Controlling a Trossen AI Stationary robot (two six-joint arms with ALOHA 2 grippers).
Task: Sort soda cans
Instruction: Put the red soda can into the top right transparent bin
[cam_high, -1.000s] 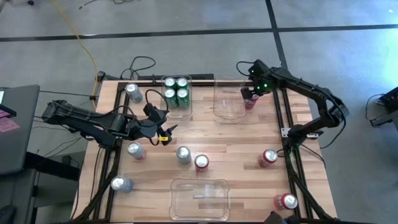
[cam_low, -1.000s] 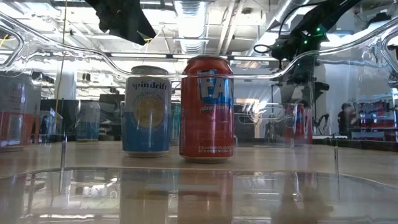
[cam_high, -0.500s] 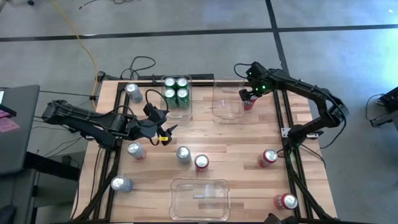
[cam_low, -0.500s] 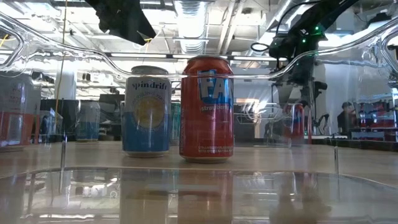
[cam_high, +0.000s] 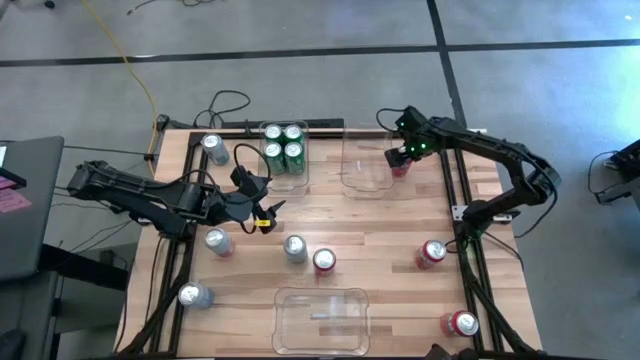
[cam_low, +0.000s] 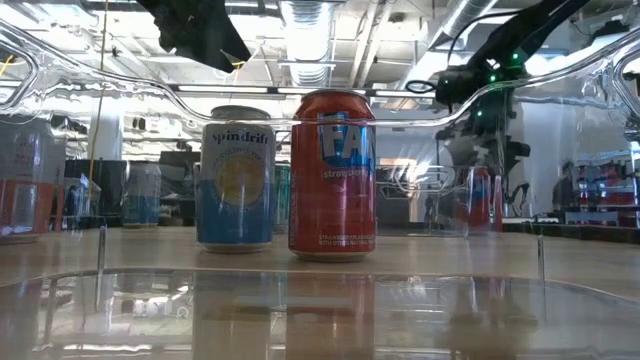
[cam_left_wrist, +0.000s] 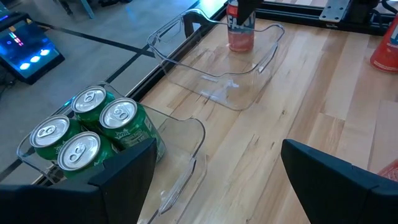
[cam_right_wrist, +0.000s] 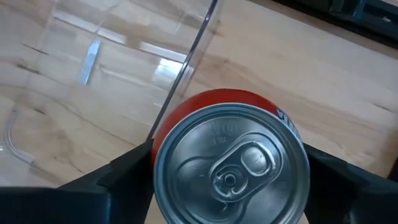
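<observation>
Nearest to the camera, one clear bin (cam_high: 321, 318) sits empty, I'd guess reserved for a colour nobody's started on. A red can (cam_high: 462, 323) stands near right and a silver can (cam_high: 193, 295) near left, both loose on the table.

Mid-table there's a scatter that isn't sorted yet: two silver cans (cam_high: 295, 249) and a red one (cam_high: 324, 261), plus another red (cam_high: 432, 252) off to the right. The left gripper (cam_high: 265, 212) hovers over the left-middle, spread wide and empty, probably just waiting.

At the far side, four green cans (cam_high: 283, 144) are packed in their bin, so green looks done. The right gripper (cam_high: 402, 158) sits around a red can at the bin wall (cam_high: 402, 170), right at the right edge of the far middle bin (cam_high: 362, 178). Can't tell if it's squeezing or loose, or which side of the wall the can's on. One more silver can (cam_high: 213, 148) stands far left.
</observation>
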